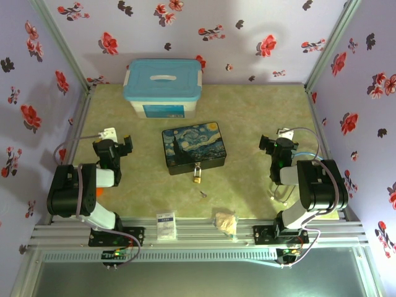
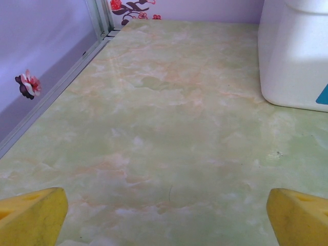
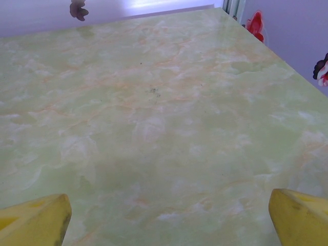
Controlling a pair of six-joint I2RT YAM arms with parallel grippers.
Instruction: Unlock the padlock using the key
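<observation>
- The padlock (image 1: 197, 174) sat against the painted box's (image 1: 193, 147) near edge, seemingly hanging from it.
- The key (image 1: 203, 194) lay on the surface (image 1: 260, 111), nearer than the box.
- Left gripper (image 1: 124, 143) and right gripper (image 1: 267, 146) flanked the box, both spread wide.

Bin label (image 1: 164, 110), white card (image 1: 166, 226): print too small, unreadable.
</observation>
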